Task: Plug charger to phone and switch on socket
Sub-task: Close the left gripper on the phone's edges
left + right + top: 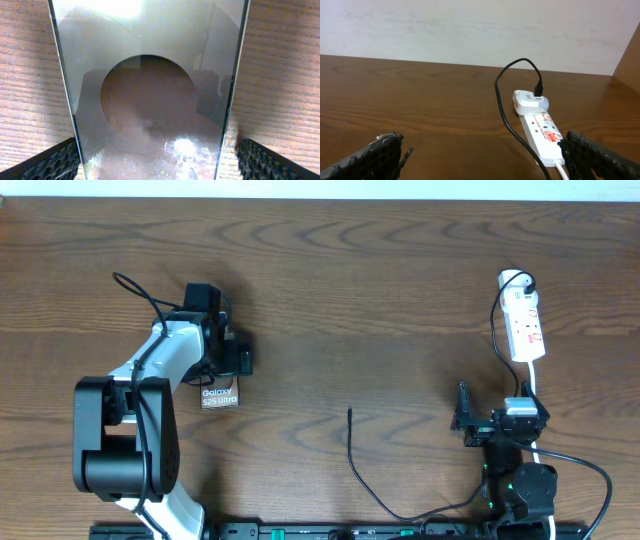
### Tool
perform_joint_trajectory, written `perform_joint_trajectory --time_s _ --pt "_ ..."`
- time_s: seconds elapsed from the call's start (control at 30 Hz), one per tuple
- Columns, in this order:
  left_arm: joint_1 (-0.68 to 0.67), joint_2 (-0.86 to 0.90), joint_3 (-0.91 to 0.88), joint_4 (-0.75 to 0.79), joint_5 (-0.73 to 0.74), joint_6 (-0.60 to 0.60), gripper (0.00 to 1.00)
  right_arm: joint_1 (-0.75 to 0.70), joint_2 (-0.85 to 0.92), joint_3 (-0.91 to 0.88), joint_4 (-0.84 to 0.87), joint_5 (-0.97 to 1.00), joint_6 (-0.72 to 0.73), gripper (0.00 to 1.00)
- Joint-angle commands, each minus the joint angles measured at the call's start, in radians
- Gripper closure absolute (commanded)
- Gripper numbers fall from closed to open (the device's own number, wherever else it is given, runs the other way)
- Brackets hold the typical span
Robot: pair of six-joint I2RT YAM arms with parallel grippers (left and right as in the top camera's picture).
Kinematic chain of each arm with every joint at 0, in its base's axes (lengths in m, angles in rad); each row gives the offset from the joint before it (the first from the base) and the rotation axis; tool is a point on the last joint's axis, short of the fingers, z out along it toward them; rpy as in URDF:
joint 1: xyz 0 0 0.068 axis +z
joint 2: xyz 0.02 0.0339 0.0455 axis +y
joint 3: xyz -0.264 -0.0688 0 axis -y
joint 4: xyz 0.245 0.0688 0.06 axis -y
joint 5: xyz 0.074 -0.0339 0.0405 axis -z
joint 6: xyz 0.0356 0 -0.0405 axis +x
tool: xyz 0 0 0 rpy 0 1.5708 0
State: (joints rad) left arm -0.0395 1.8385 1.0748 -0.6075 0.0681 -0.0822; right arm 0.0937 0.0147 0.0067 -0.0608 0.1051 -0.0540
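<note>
The phone [220, 396] lies flat on the table at the left, with white "Galaxy" lettering showing. My left gripper [226, 376] is right over its middle. In the left wrist view the phone [150, 75] fills the space between the open fingers of my left gripper [160, 162], with a gap on the right side. The charger cable's plug tip [350, 412] lies loose mid-table, and the cable [504, 112] runs to a white adapter [530, 100] in the power strip [526, 328]. My right gripper [466, 420] is open and empty, with the strip [545, 135] ahead of it at the right.
The strip's white cord [532, 390] runs down past the right arm. The black cable loops along the front edge [400, 515]. A pale wall [470, 25] stands behind the table's far edge.
</note>
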Motion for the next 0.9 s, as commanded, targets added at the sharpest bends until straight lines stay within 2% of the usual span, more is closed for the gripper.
perform_joint_trajectory --time_s 0.0,0.17,0.47,0.87 --pt "0.004 0.005 0.000 0.000 -0.017 -0.005 0.00 -0.008 -0.006 -0.001 -0.003 0.005 0.016 0.01" --pt "0.004 0.005 0.000 0.000 -0.017 0.000 0.00 -0.008 -0.006 -0.001 -0.003 0.004 0.016 0.01" --pt "0.004 0.006 0.000 0.013 -0.017 0.087 0.00 -0.008 -0.006 -0.001 -0.003 0.004 0.016 0.01" --pt "0.004 0.006 0.000 0.011 -0.017 0.089 0.00 -0.008 -0.006 -0.001 -0.003 0.005 0.016 0.01"
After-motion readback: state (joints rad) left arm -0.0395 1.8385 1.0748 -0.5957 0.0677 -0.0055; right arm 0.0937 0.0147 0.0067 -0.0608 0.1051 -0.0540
